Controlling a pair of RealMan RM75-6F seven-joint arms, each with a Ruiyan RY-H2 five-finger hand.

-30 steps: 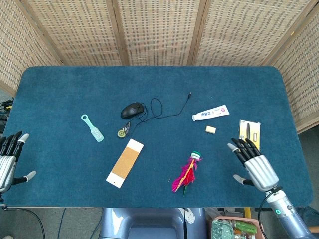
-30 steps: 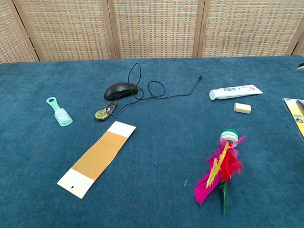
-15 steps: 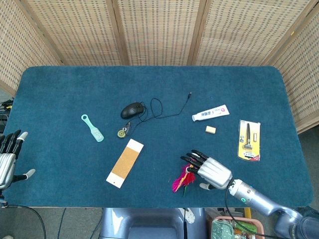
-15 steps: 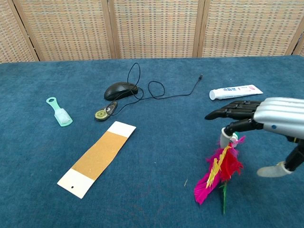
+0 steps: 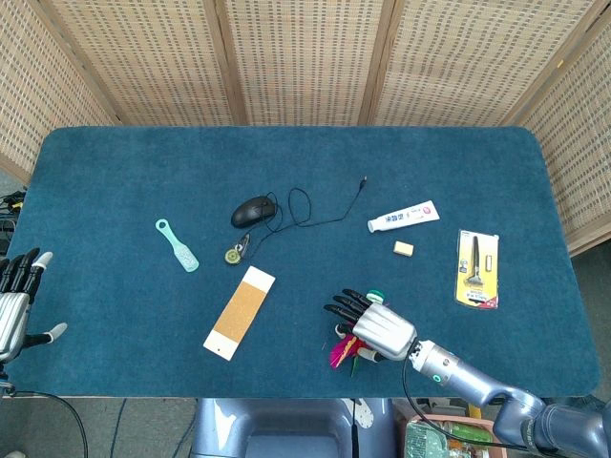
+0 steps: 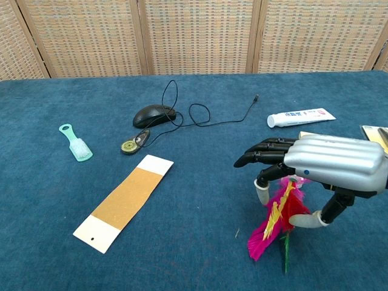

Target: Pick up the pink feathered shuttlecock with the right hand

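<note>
The pink feathered shuttlecock (image 5: pixel 340 354) (image 6: pixel 267 233) lies on the blue table near its front edge, its feathers pointing toward me. My right hand (image 5: pixel 374 326) (image 6: pixel 324 162) hovers right over it and hides its cap end in the chest view. The fingers (image 6: pixel 262 153) stretch out to the left above the feathers, and the thumb (image 6: pixel 308 220) sits low on the right side of them. I see no closed grip on it. My left hand (image 5: pixel 17 301) stays at the table's front left corner with its fingers spread, holding nothing.
A black wired mouse (image 5: pixel 253 210), a small tape roll (image 5: pixel 234 254) and a teal brush (image 5: pixel 178 245) lie to the left. A cardboard strip (image 5: pixel 240 312) lies left of the shuttlecock. A toothpaste tube (image 5: pixel 404 217), an eraser (image 5: pixel 404 248) and a yellow blister pack (image 5: pixel 477 268) lie to the right.
My right hand has swept left from the table's right front area and now covers the shuttlecock. The left hand has not moved.
</note>
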